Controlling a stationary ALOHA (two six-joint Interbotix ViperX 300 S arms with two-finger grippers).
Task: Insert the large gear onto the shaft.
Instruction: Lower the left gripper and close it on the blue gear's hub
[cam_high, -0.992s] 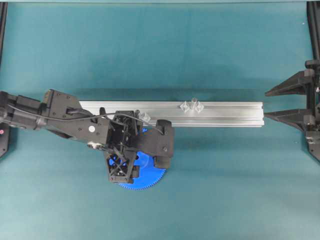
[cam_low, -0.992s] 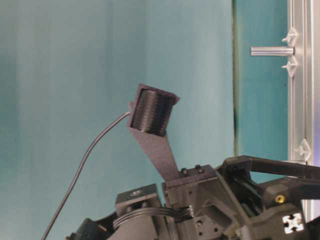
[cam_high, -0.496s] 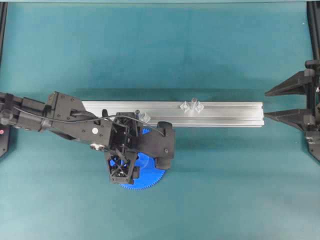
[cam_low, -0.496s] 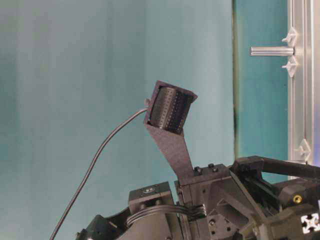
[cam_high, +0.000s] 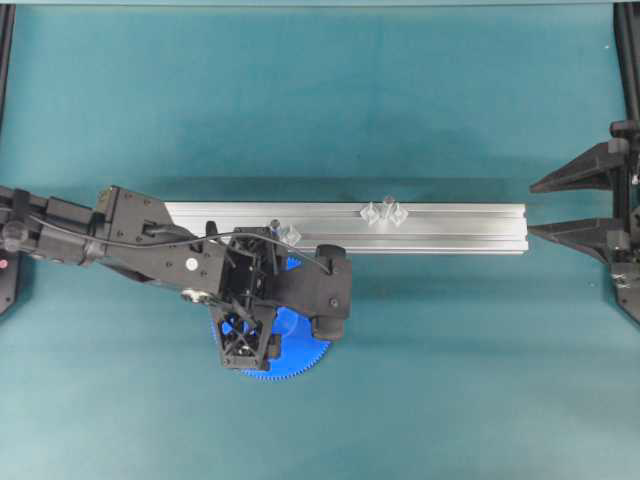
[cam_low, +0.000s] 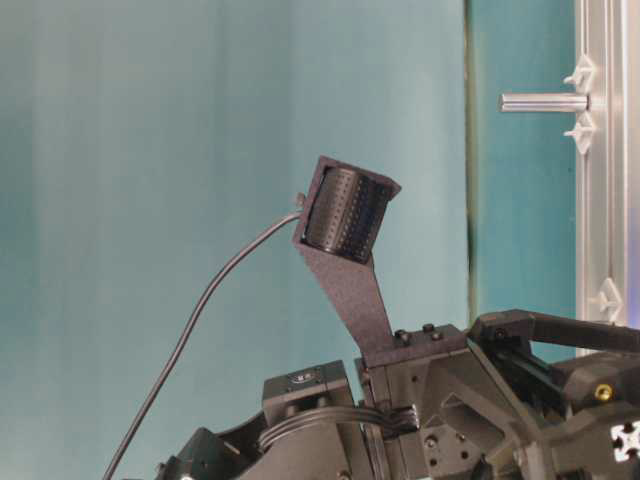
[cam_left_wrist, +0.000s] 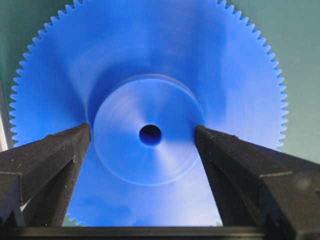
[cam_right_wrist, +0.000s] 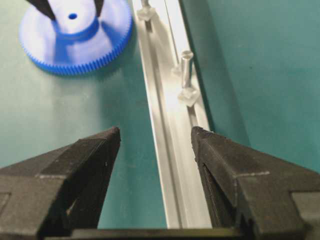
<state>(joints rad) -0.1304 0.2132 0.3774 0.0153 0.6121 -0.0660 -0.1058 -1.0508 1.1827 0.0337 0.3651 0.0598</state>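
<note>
The large gear (cam_left_wrist: 150, 125) is lying flat on the teal surface (cam_high: 450, 350), just beside the aluminium rail (cam_high: 440, 228), on the side of the rail nearer the bottom of the overhead view. Its raised hub is facing up, with the small centre hole showing. The left end effector (cam_left_wrist: 145, 137) is hanging directly over the gear, spread wide, its two fingers (cam_left_wrist: 45, 160) standing on either side of the hub; whether they are touching it cannot be told. The shaft (cam_right_wrist: 185, 62) is standing upright on its clear winged bracket on the rail, well apart from the gear along the rail. The right end effector (cam_right_wrist: 155, 145) is also spread apart and gripping nothing, sitting beyond the far end of the rail from the gear.
</note>
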